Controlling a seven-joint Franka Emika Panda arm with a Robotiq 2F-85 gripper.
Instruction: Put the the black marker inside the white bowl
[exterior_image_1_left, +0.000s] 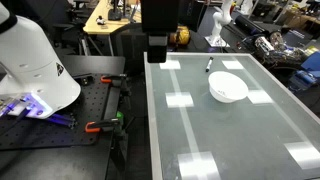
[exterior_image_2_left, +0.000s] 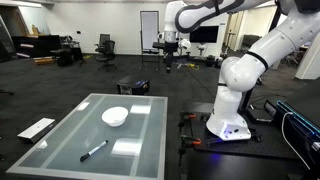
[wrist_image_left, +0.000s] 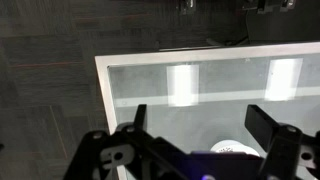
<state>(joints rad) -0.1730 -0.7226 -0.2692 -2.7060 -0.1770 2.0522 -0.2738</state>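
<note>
Gripper (wrist_image_left: 197, 115): jaws spread wide apart, nothing between them, hanging high over a corner of the glass table (wrist_image_left: 130, 85).
Arm (exterior_image_2_left: 205, 12): reared tall, bent over at the top, wrist pointing straight down.
Black marker (exterior_image_2_left: 94, 150): lying flat on the glass, outside the bowl, far below the gripper.
White bowl (exterior_image_2_left: 115, 116): upright on the table, near the marker but not touching it.
</note>
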